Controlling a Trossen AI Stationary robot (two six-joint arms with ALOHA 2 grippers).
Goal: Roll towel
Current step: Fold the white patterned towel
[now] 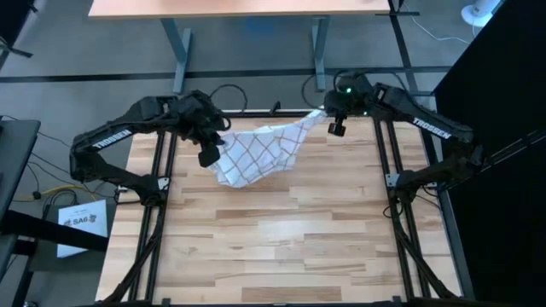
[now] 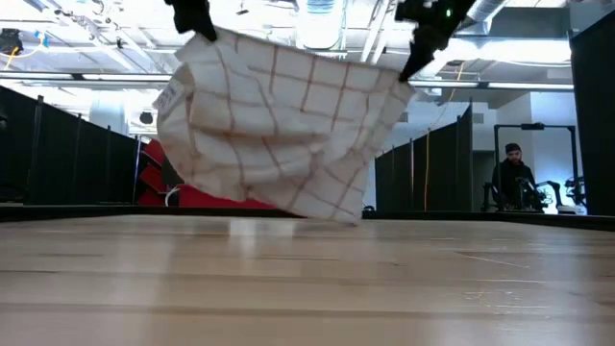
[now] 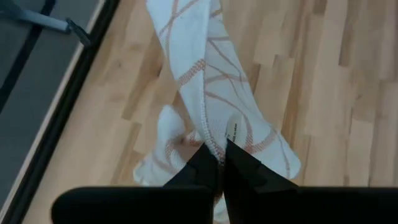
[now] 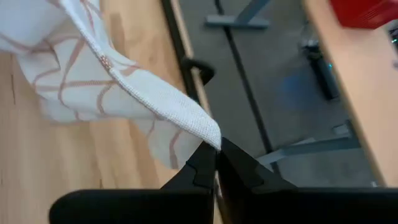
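The towel (image 1: 260, 152) hung in the air over the far part of the table (image 1: 281, 247), toward twelve o'clock from the table's middle, stretched between the two grippers. It was white with thin reddish-brown check lines, and it sagged in loose folds between its two held corners. In the low view its lowest fold (image 2: 332, 207) hung just above the wooden top; whether it touched the wood could not be told. A small white tag (image 2: 173, 96) showed near the corner on that view's left side.

The left gripper (image 1: 207, 155) was at about eleven o'clock over the table, its fingers closed tight on one corner of the towel. In the left wrist view the two dark fingers (image 3: 205, 168) pinched the hemmed edge, and the cloth dropped away toward the planks.

The right gripper (image 1: 335, 126) was at about one o'clock, by the far edge of the table, its fingers likewise closed on the opposite corner. The right wrist view showed the fingers (image 4: 239, 165) clamped on the very tip of the hem, with the cloth running back over the wood and the grey floor beyond the table's rim.

Far off in the low view a person (image 2: 514, 183) sat in the room behind the table.
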